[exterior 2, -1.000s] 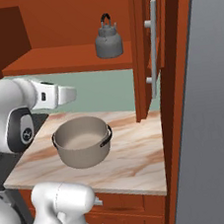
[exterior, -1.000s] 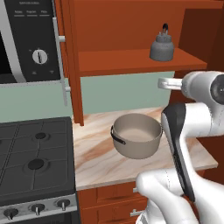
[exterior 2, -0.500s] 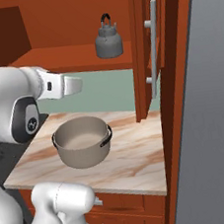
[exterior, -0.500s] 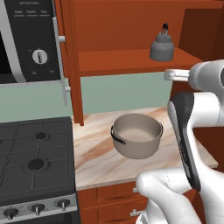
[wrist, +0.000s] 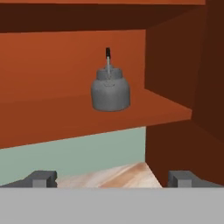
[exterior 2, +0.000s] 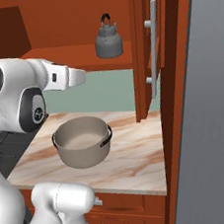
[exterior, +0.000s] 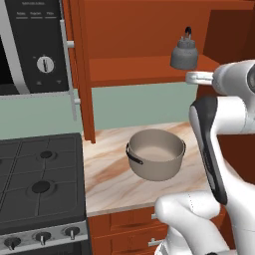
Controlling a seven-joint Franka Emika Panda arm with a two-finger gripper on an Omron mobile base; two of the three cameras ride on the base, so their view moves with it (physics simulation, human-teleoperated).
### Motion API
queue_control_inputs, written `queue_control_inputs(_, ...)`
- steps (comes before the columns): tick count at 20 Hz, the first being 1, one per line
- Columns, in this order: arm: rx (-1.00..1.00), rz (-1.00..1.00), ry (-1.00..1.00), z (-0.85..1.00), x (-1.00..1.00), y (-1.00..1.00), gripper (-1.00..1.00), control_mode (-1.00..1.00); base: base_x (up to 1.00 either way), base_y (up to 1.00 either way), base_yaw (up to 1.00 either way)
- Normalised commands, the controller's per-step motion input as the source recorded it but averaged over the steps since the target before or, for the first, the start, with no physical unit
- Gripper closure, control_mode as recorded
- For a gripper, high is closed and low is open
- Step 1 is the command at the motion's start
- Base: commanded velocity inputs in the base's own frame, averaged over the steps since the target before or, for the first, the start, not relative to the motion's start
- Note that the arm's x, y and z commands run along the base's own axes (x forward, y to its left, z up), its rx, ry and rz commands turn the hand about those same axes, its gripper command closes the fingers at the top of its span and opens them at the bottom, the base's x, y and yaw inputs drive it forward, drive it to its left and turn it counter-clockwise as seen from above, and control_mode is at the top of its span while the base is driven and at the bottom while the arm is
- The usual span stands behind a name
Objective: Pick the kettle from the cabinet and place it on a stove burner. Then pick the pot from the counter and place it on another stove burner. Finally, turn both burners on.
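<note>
The little grey kettle (wrist: 110, 92) sits on the shelf inside the open cabinet (exterior: 149, 69). It stands upright, with its thin black handle pointing up. Nothing is touching it.

The gripper (wrist: 113, 178) points at the kettle from out in front of the cabinet, a bit lower than the shelf. Its jaws are wide apart and hold nothing. In the hand view the kettle is above the two dark tips and well apart from them.

The big pot (exterior: 156, 154) sits on the bench (exterior: 114, 174), below the shelf. The stove (exterior: 40, 184) is to the left of it, with its burners bare.

My guess is that the arm is reaching for the kettle, the first job. Here is what could go wrong:

- The hand is low. If it goes straight in, it could bump the front edge of the shelf.
- The kettle is small and round. If the jaws close off to one side, it could slip or tip over.
- If the hand pushes too far in, it could shove the kettle to the back.
- The cabinet door (exterior 2: 148, 50) hangs open close by on the right. A wide swing could hit it.
</note>
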Motion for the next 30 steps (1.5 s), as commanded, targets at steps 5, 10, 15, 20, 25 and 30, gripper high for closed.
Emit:
queue_control_inputs(5, 0.00, 0.00, -0.06, 0.08, 0.24, 0.00, -1.00, -1.00, 0.00, 0.00, 0.00)
queue_control_inputs(10, 0.00, -0.02, -0.09, 0.08, 0.14, -0.07, -1.00, -1.00, 0.00, 0.00, 0.00)
queue_control_inputs(15, 0.00, -0.03, -0.07, 0.08, 0.10, -0.10, -1.00, -1.00, 0.00, 0.00, 0.00)
queue_control_inputs(20, 0.00, -0.03, -0.03, 0.13, 0.15, -0.10, -1.00, -1.00, 0.00, 0.00, 0.00)
queue_control_inputs(25, 0.00, -0.04, -0.02, 0.15, 0.27, -0.05, -1.00, -1.00, 0.00, 0.00, 0.00)
queue_control_inputs(30, 0.00, -0.01, 0.01, 0.00, 0.27, -0.04, -1.00, -1.00, 0.00, 0.00, 0.00)
